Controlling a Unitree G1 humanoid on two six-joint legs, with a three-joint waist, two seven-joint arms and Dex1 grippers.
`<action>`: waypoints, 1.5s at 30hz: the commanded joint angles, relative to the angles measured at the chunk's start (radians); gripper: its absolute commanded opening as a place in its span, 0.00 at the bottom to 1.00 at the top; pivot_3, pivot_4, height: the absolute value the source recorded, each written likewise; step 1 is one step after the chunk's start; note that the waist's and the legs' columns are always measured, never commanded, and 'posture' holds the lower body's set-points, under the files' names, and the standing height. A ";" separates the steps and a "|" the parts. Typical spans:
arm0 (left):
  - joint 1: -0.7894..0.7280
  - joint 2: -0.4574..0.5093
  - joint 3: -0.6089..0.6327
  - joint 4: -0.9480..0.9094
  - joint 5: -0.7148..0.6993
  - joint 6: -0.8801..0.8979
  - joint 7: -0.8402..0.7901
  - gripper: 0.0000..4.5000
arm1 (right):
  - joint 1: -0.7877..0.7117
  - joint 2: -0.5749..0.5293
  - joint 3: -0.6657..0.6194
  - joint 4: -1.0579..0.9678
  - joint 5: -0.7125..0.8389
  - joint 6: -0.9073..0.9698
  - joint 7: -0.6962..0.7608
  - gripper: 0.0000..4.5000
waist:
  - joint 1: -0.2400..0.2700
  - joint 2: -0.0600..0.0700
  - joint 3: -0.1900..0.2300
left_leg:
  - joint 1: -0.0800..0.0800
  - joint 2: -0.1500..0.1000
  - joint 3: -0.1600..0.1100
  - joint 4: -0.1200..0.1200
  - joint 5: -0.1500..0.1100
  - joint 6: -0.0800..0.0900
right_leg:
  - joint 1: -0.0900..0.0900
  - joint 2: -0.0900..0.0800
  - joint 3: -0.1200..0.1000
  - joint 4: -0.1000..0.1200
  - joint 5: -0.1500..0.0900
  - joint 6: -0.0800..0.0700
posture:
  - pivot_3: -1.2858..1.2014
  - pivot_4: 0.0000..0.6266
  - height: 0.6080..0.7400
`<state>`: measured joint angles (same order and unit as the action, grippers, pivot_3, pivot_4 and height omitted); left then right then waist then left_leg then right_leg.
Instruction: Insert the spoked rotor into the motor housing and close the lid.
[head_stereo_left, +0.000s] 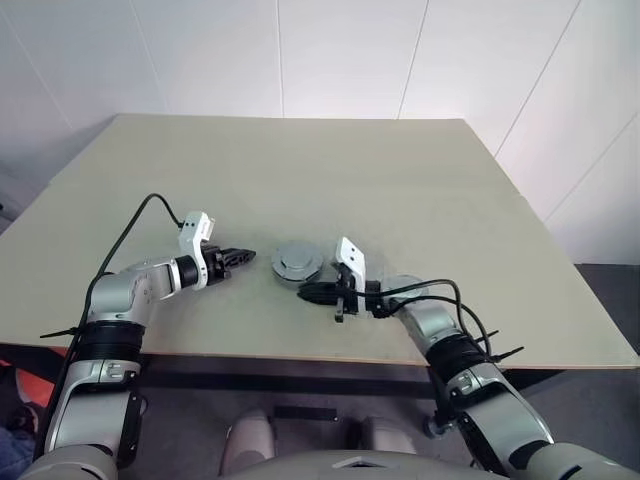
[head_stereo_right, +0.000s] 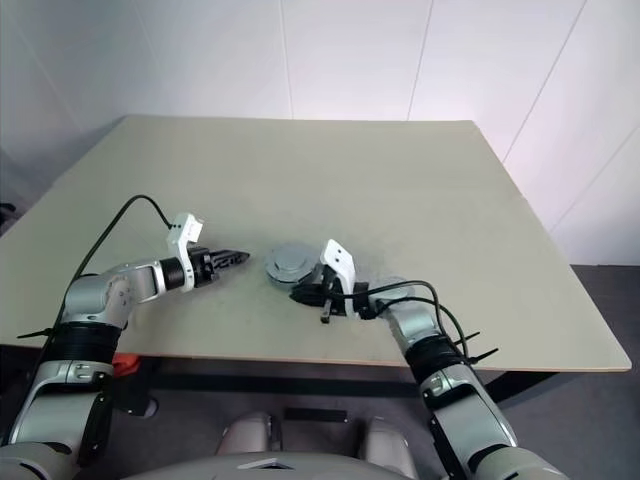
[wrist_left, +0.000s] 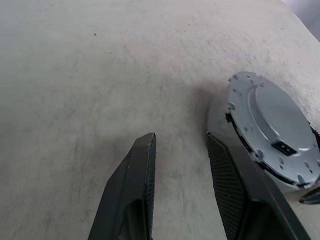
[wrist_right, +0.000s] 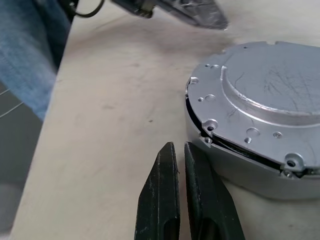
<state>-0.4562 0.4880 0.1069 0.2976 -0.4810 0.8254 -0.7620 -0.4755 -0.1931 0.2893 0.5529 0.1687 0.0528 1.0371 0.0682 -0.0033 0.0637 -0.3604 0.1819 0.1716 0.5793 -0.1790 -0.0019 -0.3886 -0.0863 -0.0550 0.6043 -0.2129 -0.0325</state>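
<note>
The motor housing (wrist_right: 235, 170) stands near the table's front edge as a round silvery can. The lid (wrist_right: 270, 85), a grey metal disc with small holes round its rim, lies on top of it (head_stereo_left: 297, 262); a thin dark gap shows under the lid's edge on the side facing my right gripper. The spoked rotor is hidden. My right gripper (head_stereo_left: 305, 292) is shut with nothing in it, its tips just in front of the housing's near side (wrist_right: 180, 146). To the left of the housing, a short way off, my left gripper (head_stereo_left: 245, 256) is open and empty, pointing at it (wrist_left: 181, 136).
The beige table (head_stereo_left: 400, 180) stretches far behind and to both sides of the housing. Its front edge runs right behind my right wrist. Blue cloth (wrist_right: 30, 55) shows beyond that edge in the right wrist view.
</note>
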 joint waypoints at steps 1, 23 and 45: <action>-0.019 0.007 0.011 -0.026 0.000 -0.020 -0.005 0.39 | -0.039 0.010 -0.051 0.041 -0.017 -0.030 -0.077 0.06 | 0.000 0.000 0.000 | 0.000 0.000 0.000 0.000 0.000 0.000 | 0.000 0.000 0.000 0.000 0.000 0.000 | 0.52 0.00 1.00; -0.054 -0.057 0.009 0.022 0.006 -0.069 0.011 0.39 | -0.252 -0.074 -0.219 -0.039 0.065 0.091 -0.125 0.10 | 0.002 0.003 0.006 | -0.006 0.001 0.001 -0.003 0.001 0.000 | -0.009 -0.003 -0.008 -0.006 0.020 -0.015 | 0.52 0.00 1.00; -0.064 -0.038 0.053 0.054 0.014 -0.110 0.011 0.39 | -0.177 0.036 -0.066 -0.065 -0.060 0.078 -0.126 0.59 | 0.005 0.004 0.007 | -0.006 0.010 -0.002 0.000 -0.004 -0.010 | -0.008 0.000 -0.019 0.004 0.007 -0.026 | 0.52 0.00 1.00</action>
<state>-0.5036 0.4331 0.1412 0.3646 -0.4630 0.7371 -0.7500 -0.6467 -0.1666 0.2189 0.5151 0.1145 0.1311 0.9219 0.0730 0.0004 0.0704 -0.3662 0.1918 0.1693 0.5793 -0.1823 -0.0125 -0.3969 -0.0863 -0.0740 0.6082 -0.2063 -0.0581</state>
